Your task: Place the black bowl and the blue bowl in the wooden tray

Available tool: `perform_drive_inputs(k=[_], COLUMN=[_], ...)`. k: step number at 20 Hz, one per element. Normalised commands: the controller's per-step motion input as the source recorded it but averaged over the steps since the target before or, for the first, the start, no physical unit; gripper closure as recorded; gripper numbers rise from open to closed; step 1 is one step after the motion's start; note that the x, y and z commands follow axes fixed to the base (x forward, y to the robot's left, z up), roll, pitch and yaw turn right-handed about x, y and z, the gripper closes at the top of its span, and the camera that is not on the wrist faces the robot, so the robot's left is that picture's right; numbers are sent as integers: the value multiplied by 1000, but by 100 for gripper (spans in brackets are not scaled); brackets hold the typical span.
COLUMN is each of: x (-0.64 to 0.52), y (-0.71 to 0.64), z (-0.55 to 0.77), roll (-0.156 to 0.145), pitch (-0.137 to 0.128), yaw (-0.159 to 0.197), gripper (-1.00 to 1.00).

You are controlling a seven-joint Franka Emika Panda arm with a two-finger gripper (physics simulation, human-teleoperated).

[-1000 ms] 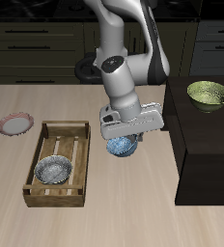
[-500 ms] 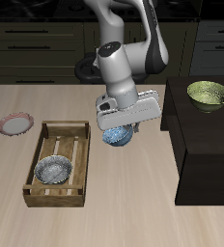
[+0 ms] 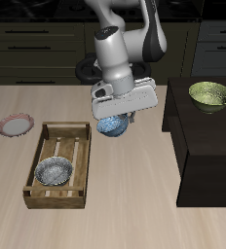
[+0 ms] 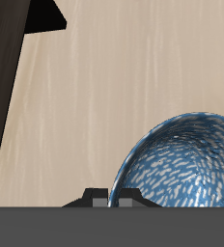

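From the exterior view I have the whole layout: my gripper [image 3: 120, 114] hangs above the table [image 3: 134, 185] with the blue bowl [image 3: 112, 125] clamped by its rim, lifted clear of the surface and tilted, just beside the back end of the wooden tray [image 3: 60, 163]. The black bowl [image 3: 54, 172] sits in the tray, in the half nearer the table's front edge, upright, grey-white speckling showing inside. The tray's other half is bare slats. A pink plate [image 3: 15, 124] lies near the table's side edge, apart from the tray, and a yellow-green bowl [image 3: 210, 95] rests on a dark cabinet [image 3: 207, 146] on the opposite side.

The wrist view gives me none of that, only the blue bowl [image 4: 182, 159] close up: a blue rim, the inside mottled in blue and white flecks, wood-grain table beneath it and a dark edge to one side. The fingertips themselves show in front of the bowl, one on each side of its rim, and the rim sits right at the gripper's housing.
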Motion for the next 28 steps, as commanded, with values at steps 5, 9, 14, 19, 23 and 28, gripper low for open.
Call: perform_drive_inputs(k=[5,9,14,19,23,28], x=[-110,-173,6,109,59,26], y=[-254,-142,-387,-474,-381,-528], z=[380,389,314,122,126,133], roll=[-32,-4,-43,-67,-58,-74], pitch=[-56,-60,-38,-18,-28,-13], yaw=[43,34,11,-15,-12,-8], gripper=[100,100,100,100,100,100])
